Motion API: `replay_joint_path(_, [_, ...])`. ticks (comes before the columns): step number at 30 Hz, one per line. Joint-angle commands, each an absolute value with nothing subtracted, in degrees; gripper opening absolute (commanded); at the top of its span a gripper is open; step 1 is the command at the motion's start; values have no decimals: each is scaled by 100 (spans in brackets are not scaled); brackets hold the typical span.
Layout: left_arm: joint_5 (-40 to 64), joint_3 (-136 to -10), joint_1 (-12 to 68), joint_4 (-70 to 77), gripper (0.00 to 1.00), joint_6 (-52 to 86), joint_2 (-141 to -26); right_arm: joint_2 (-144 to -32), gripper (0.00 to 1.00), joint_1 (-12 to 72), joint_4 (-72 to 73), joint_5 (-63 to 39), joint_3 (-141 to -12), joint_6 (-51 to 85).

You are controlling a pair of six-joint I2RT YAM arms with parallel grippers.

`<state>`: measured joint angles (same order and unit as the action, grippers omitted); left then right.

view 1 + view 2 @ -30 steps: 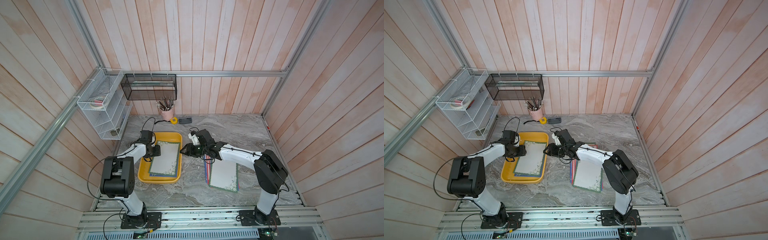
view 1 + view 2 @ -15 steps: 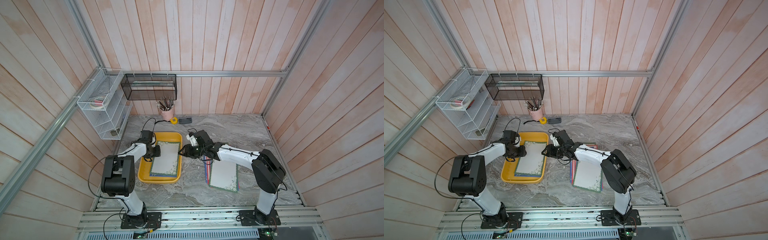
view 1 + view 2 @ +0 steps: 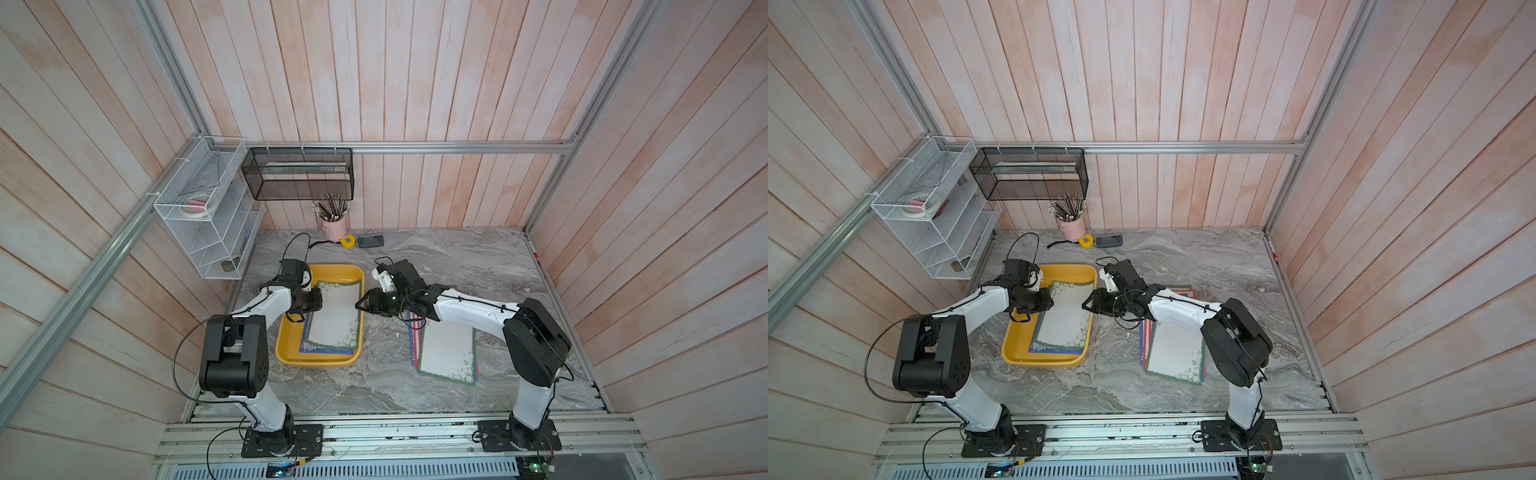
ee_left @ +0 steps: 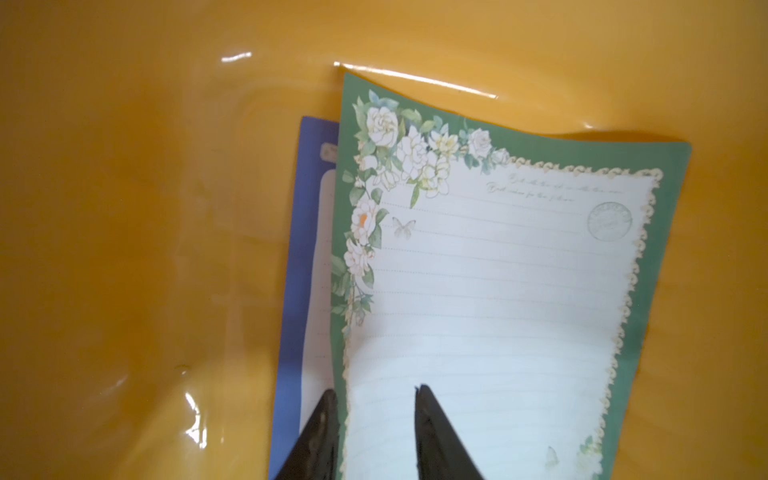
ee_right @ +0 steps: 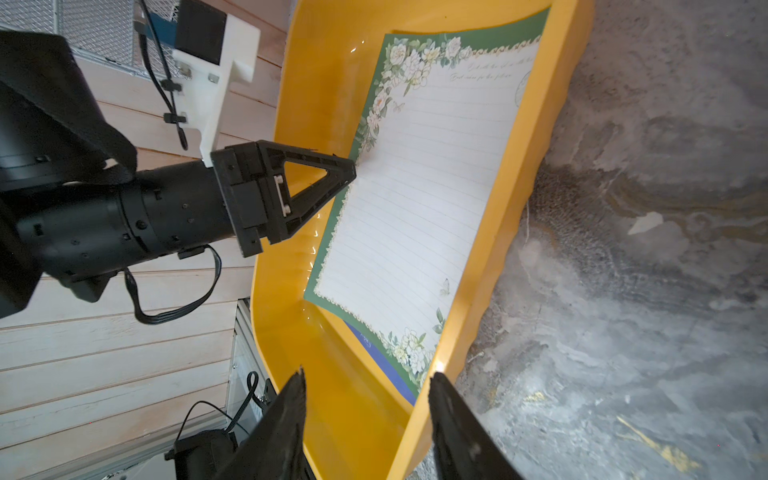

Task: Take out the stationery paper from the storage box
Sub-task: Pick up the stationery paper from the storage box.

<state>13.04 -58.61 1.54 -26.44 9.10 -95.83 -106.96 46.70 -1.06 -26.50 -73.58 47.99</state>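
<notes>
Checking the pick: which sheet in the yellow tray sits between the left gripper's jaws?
The green-bordered sheet, on top; its edge passes between the jaws of the left gripper. The blue-bordered sheet lies beneath.

Both top views: high at front, tilted steeply down toward back wall (image 3: 374, 83), far off; whole marble tabletop (image 3: 457, 266) in nearly same framing.
Left wrist: very close, looking past left gripper (image 4: 374, 399) into storage box (image 4: 124, 208).
Right wrist: close, low outside box rim, facing left gripper.
All 4 views share box and green-bordered sheet (image 4: 478, 270).
</notes>
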Motion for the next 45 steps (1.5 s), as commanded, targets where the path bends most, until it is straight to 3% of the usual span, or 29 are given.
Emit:
replay_joint_path(1, [1762, -5744, 81, -2449, 30, 1017, -9422, -10817, 50, 4702, -45, -2676, -7550, 4825])
replay_joint_path(10, [2562, -5635, -144, -2172, 26, 1406, -9684, -10923, 50, 4694, -42, -2742, -7654, 4824])
replay_joint_path(30, [2683, -5706, -316, -2193, 24, 1489, -10338, -11293, 49, 4588, -207, -2407, -7839, 4690])
replay_joint_path(38, [2896, -5656, -316, -2103, 23, 1543, -10265, -11617, 42, 4542, -286, -2316, -8151, 4606])
replay_joint_path(45, [3131, -5556, -316, -1980, 21, 1642, -10146, -11759, 27, 4451, -229, -2276, -8196, 4594])
